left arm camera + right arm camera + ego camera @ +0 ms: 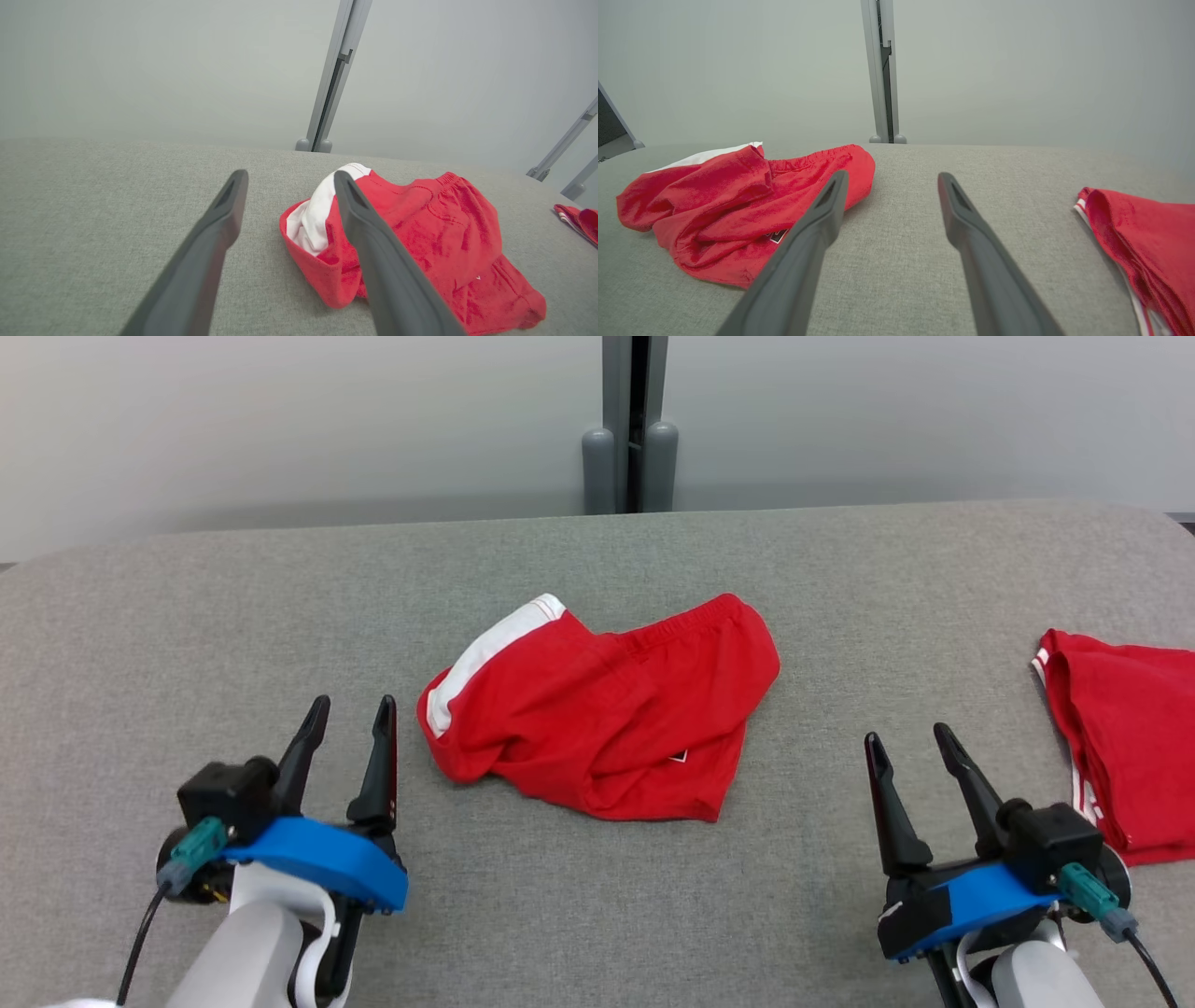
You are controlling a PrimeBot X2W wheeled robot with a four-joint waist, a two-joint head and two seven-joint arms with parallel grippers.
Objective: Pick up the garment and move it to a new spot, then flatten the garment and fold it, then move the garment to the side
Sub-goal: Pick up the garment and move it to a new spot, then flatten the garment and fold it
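Lying crumpled in a loose heap on the grey bench [233, 616], the red shorts [607, 719] are not held by anything. A white band [485, 653] runs along their far left edge, the elastic waist bunches toward the far right, and a small white mark shows near their front hem.

The left jaws stand spread wide, empty, just to the left of the shorts and a little nearer the robot. Their two dark fingers [378, 756] point away from the robot, and the inner one comes close to the shorts' left edge without touching the cloth. From the left wrist, that finger [373, 261] crosses in front of the shorts [434, 224], where the white lining shows at the open fold.

The right jaws are likewise spread and empty, well to the right of the shorts, with their fingers [887, 803] over bare bench. From the right wrist, the shorts [728, 210] sit to the left of the fingers [980, 261].

Farther right of the shorts, past the right jaws, a second red garment [1130, 737] with white trim lies at the bench's edge [1143, 233]. Behind the shorts, a grey post [635, 429] rises against the pale wall [280, 420].
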